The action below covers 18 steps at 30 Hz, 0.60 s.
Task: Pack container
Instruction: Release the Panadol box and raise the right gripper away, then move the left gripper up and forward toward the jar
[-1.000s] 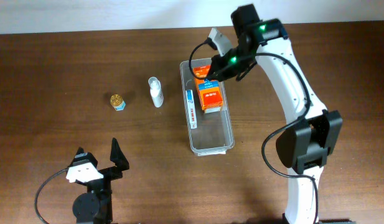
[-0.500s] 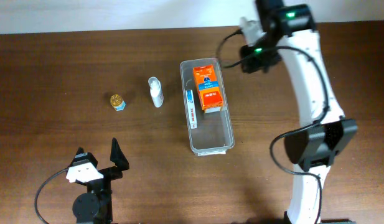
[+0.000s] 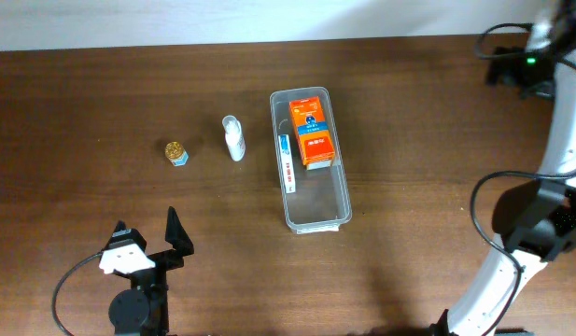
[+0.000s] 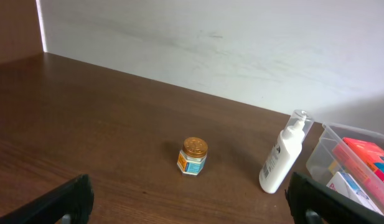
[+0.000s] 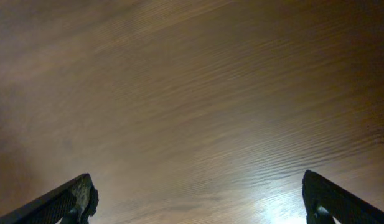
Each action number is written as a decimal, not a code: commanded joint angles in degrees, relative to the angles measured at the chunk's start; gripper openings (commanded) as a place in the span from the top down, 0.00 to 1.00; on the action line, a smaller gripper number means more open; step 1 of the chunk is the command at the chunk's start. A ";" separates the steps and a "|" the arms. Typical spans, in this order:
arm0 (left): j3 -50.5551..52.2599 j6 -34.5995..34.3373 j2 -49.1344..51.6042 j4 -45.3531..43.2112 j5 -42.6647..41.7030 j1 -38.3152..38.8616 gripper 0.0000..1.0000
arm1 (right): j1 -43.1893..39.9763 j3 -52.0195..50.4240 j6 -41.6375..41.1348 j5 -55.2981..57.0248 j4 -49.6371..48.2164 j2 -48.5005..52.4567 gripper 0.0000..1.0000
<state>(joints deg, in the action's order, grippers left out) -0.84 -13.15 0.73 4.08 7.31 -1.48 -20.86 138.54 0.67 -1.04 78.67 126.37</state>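
Jaws wide, nothing held, both arms. Left gripper (image 3: 146,224): long clear rectangular plastic bin (image 3: 317,201) well apart, ahead to right. Right gripper (image 5: 198,202): over brown wooden table (image 5: 192,93), well apart from bin.

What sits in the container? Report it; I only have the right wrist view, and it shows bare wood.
Observer: An orange box lies in the far half of the container, with a slim white box along its left wall.
Operator: Now list what is outside it.
Observer: A white pump bottle is just left of the container, and a small gold-lidded jar stands farther left.
Operator: Give me the left gripper.
Observer: The left gripper is open and empty, on the near side of the jar and apart from it.
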 commanded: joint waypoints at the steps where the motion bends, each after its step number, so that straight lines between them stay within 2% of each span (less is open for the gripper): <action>1: 0.33 -0.52 -0.37 0.02 -0.61 -0.09 0.01 | -3.85 1.14 -0.98 0.68 -2.34 1.09 0.02; 7: 0.33 -0.52 -0.37 0.02 -0.63 -0.09 0.01 | -7.58 1.14 -0.98 0.68 -3.08 1.38 0.02; 18: 0.33 -0.52 -0.37 -1.99 1.33 -0.09 0.01 | -7.65 1.14 -0.98 0.24 -7.15 1.42 0.02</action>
<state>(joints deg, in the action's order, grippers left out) -0.84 -13.15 0.73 3.79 7.49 -1.48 -28.58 138.54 0.01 -0.93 71.70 126.98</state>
